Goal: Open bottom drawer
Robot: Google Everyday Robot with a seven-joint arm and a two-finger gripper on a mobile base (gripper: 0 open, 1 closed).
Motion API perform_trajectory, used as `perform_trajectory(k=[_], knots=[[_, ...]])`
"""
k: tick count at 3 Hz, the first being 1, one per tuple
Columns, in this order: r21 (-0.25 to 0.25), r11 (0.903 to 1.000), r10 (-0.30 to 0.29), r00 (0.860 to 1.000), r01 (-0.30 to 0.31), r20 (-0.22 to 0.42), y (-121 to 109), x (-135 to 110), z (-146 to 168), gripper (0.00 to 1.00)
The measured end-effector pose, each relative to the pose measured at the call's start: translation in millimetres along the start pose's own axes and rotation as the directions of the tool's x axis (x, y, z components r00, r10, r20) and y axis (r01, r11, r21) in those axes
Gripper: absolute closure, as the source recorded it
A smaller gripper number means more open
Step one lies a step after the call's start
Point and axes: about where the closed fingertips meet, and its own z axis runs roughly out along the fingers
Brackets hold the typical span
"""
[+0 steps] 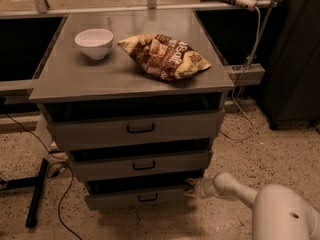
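Note:
The bottom drawer [135,199] is the narrowest grey front at the foot of the cabinet, with a small black loop handle [148,198] at its centre. It stands pulled out a little, with a dark gap above its front panel. My gripper [192,188] is at the right end of this drawer's front, touching or hooked on its top right corner. The white arm [235,188] reaches in from the lower right. The mid-sized drawer [142,165] and the widest top drawer [137,129] sit above it, each slightly out.
A white bowl [94,42] and a chip bag [165,55] lie on the cabinet top [65,79]. A black stand leg [37,191] and cables [62,204] lie on the speckled floor at left. A dark cabinet [295,59] stands at right.

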Motion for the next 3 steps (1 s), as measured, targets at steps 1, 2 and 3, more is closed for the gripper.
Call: perform_trajectory(k=[1,2,3], knots=[[0.000,1.0000,0.000,1.000,0.000,0.000,0.0,0.0,0.0,0.81],[-0.010,1.0000,0.001,1.000,-0.001,0.004,-1.9,-0.2,2.8,0.58],[-0.021,0.9997,0.007,1.000,-0.007,0.009,-2.2,0.5,3.7,0.61]])
